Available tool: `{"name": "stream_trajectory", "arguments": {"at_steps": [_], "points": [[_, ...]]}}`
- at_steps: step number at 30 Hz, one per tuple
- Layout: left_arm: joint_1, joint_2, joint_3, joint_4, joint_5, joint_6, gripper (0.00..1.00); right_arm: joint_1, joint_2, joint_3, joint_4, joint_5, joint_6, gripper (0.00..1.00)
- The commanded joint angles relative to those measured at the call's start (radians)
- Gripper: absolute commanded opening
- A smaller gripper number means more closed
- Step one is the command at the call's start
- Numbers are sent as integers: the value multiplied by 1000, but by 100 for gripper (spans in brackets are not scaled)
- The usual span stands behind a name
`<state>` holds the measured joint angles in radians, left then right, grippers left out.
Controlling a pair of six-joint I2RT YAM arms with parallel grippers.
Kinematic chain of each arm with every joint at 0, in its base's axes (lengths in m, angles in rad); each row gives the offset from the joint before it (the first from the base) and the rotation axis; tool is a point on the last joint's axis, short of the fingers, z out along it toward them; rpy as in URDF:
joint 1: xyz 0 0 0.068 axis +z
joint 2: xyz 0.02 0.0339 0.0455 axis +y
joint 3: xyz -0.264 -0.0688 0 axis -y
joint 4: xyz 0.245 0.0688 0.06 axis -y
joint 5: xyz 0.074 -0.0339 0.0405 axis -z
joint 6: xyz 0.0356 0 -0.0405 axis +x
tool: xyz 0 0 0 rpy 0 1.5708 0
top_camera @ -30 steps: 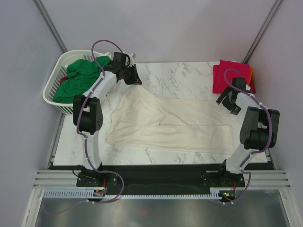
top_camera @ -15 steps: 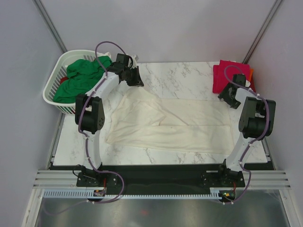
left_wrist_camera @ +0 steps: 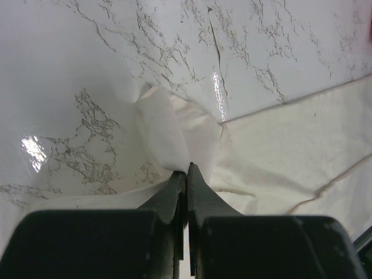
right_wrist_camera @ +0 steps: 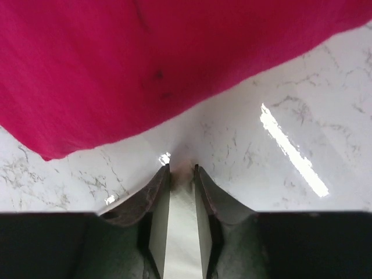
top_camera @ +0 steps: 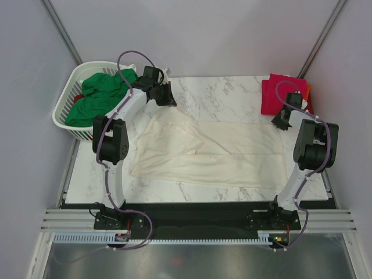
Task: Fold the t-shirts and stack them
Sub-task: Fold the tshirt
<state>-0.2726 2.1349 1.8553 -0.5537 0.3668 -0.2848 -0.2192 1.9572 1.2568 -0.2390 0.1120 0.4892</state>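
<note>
A white marble-veined worktop (top_camera: 218,96) sits between plain pale grey walls (top_camera: 192,35); aluminium rails (top_camera: 70,221) run along its near edge, and light glints off the glossy stone

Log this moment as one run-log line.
left gripper: shut on cream shirt far-left corner | right gripper: closing at its far-right corner | pink shirt: folded, far right | green shirt: in basket

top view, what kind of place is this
Likely a robot lab cell for laundry folding: left arm and right arm bolted by a marble table, blank grey walls, basket, cream shirt spread out.
</note>
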Motion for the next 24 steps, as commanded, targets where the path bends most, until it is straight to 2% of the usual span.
{"name": "stream_trajectory", "arguments": {"at_steps": [1, 2, 3, 5, 7, 8, 17, 24], "points": [[-10, 14, 1, 8, -9, 45, 2, 1, -17, -54, 10, -35, 11, 30], [-11, 14, 1, 8, -9, 47, 2, 1, -12, -51, 10, -35, 9, 27], [-11, 14, -1, 6, -11, 47, 2, 1, -3, -48, 9, -35, 11, 19], [-13, 10, -1, 5, -12, 52, 2, 1, 5, -43, 10, -46, 9, 15], [-13, 5, -1, 6, -17, 52, 2, 3, 5, -45, 9, -40, 15, 3], [-13, 6, -1, 5, -17, 53, 2, 1, 2, -45, 9, -32, 15, 0], [-17, -52, 1, -26, -29, 55, 2, 4, -90, -7, -60, -97, 38, 0], [-31, -190, -117, -51, -68, 55, 2, 11, -270, -83, -95, -150, 43, 0]]}}
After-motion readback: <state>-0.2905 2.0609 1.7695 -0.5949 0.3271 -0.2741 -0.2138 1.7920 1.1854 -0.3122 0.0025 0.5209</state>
